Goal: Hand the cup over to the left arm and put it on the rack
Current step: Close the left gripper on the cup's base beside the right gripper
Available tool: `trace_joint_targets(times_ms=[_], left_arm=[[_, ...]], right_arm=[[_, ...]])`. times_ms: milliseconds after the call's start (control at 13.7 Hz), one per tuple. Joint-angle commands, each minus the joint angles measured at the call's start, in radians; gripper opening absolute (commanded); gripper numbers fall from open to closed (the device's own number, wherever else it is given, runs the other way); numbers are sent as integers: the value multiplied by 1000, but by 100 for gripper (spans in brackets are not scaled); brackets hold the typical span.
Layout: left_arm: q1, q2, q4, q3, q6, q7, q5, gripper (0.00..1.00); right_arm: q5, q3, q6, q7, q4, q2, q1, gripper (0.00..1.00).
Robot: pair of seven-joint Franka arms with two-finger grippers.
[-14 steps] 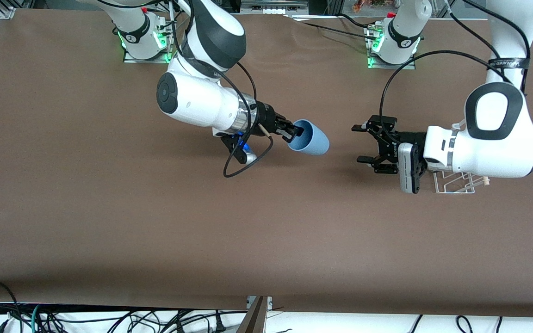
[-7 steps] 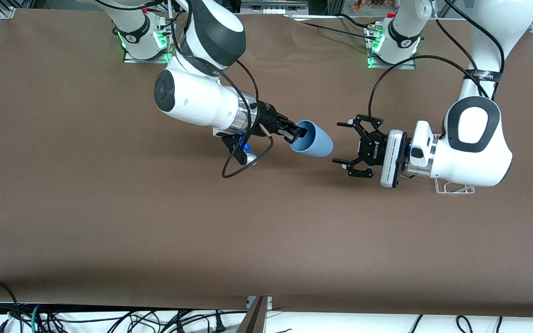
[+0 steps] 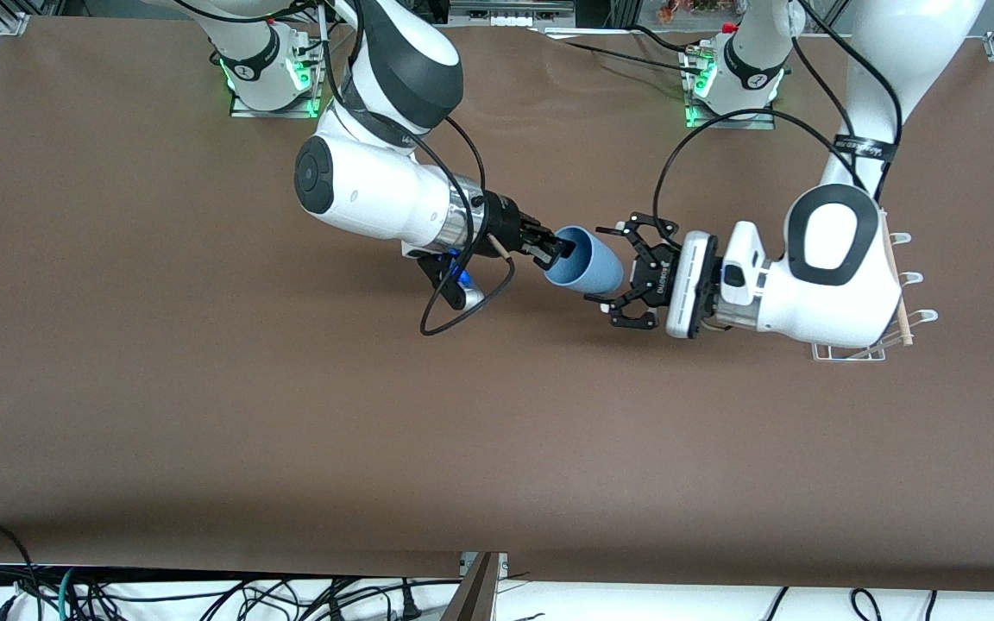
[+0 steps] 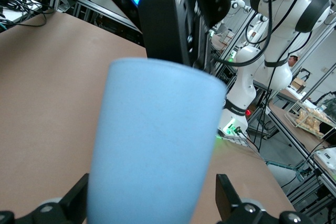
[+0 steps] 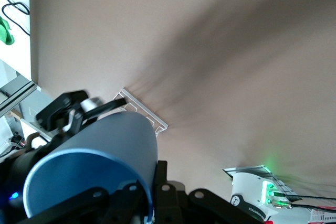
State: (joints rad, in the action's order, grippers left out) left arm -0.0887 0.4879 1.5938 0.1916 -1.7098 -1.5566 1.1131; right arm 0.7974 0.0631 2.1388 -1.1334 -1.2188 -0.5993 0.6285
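Gripping the light-blue tapered cup (image 3: 584, 263) rim, right gripper (image 3: 559, 248), left gripper (image 3: 613, 274) jaws apart around base, seemingly untouching

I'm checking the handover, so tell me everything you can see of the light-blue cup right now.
The small light-blue plastic cup is a smooth, matte, tapered tumbler with no handle. It is held in the air over the brown table, lying sideways. The right claw is shut on its rim, one finger inside the open mouth. Its closed base points at the left claw, whose open fingers flank the base without visibly touching it.
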Motion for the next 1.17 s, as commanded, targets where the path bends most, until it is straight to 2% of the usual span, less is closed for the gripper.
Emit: trace_joint_targets(times_ms=[0,146,218,291,364,655,801,874,1092], left_arm=[[-20,14,-12,0,-16,-63,23,36],[-20,15,-12,0,-14,-69,22,2],[-20,15,-12,0,-14,-69,22,0],[-20,14,-12,0,-14,-69,22,0],[-19,14,-14,0,-14,-69,22,0],[-8,9,-26,-1,-7,-59,8,0],[-2,2,-29,-14,7,-56,-1,0],[-2,-2,-41,-23,25,-42,-34,0],[18,-6,-136,-29,70,39,-241,0]], right_arm=[[16,-2,3,-22,58,-36,13,0],[16,-2,3,-22,56,-36,13,0],[16,-3,3,-14,56,-36,11,0],[16,-5,1,-3,56,-36,5,43],[16,-8,1,-5,56,-31,-1,95],[5,-16,-66,-2,56,10,-62,99],[-35,-17,-134,6,56,47,-107,99],[-78,-17,-186,9,54,71,-134,99],[-181,-40,-386,63,54,151,-246,99]])
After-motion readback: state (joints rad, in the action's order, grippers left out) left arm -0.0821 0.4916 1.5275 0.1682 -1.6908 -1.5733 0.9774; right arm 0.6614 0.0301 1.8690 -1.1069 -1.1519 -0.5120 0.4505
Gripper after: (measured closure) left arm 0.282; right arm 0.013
